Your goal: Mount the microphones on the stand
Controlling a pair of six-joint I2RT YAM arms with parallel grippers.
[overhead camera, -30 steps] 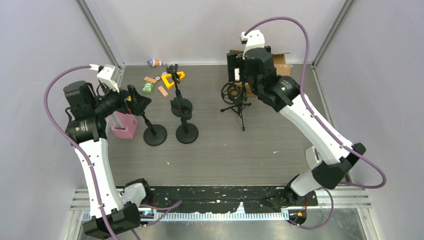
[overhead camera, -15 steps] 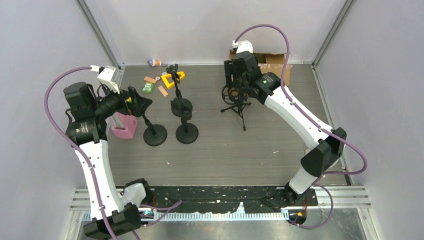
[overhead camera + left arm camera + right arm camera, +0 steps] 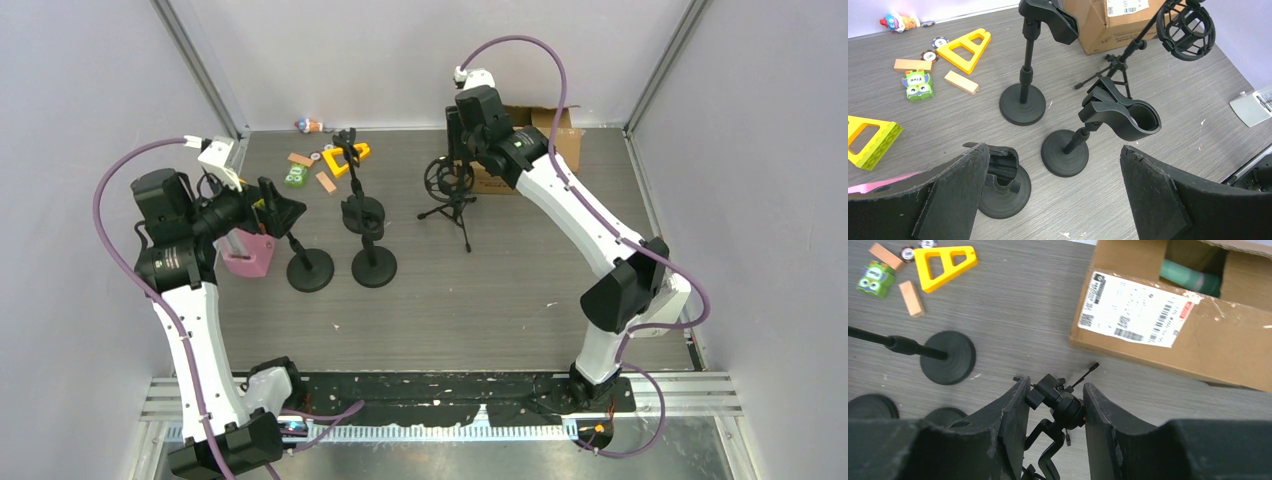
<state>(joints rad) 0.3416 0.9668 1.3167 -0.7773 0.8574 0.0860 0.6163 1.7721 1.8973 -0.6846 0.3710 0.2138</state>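
Note:
A black tripod stand [image 3: 447, 183] with a ring-shaped shock mount stands at the back centre. My right gripper [image 3: 1055, 390] reaches down from above, and both fingers press on the stand's swivel joint [image 3: 1063, 404] just above the ring. Three black round-base stands with clips [image 3: 374, 264] are grouped left of centre. My left gripper [image 3: 1054, 149] hangs wide open above the leftmost one [image 3: 1003, 192], holding nothing. A green tube [image 3: 1190, 277], possibly a microphone, lies in the open cardboard box [image 3: 1148, 315]. No other microphones show.
Yellow triangles [image 3: 352, 155], wooden blocks and a green owl toy [image 3: 295, 176] lie at the back left. A pink holder [image 3: 250, 255] sits by the left arm. The cardboard box [image 3: 545, 128] stands against the back wall behind the tripod.
My right gripper swung left from over the box and closed on the tripod stand's joint. The stand has shifted a little left with it. The left arm stayed put.

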